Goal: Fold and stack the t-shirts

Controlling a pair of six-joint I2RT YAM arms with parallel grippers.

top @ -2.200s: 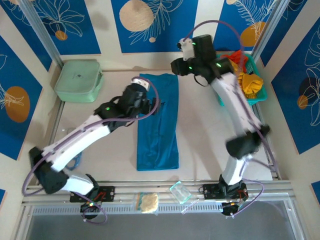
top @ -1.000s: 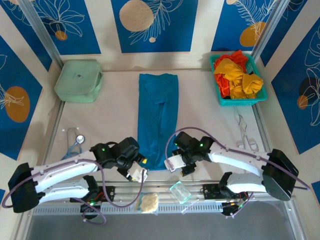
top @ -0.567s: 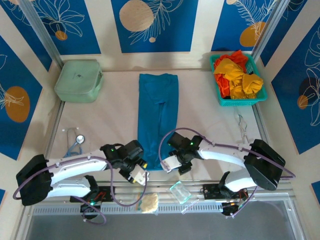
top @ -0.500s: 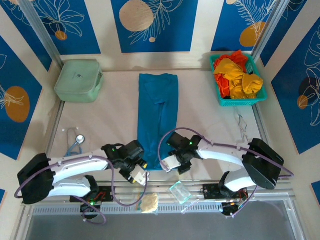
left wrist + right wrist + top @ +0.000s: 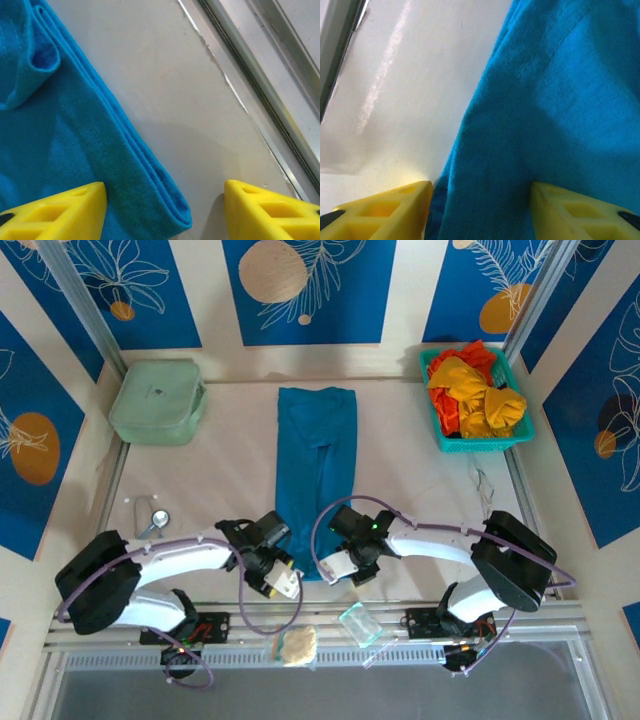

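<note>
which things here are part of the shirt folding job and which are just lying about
Job: teal-blue t-shirt, folded into a long strip; yellow-orange and red t-shirts, heaped in the teal basket; left gripper, right gripper, open at the blue shirt's near edge.
Lying about: pale green zip case; clear plastic tub; pale lump by the near rail.

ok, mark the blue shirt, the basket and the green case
blue shirt (image 5: 316, 455), top view, middle of the folded strip
basket (image 5: 482, 444), top view, near rim
green case (image 5: 157, 402), top view, centre of the lid
</note>
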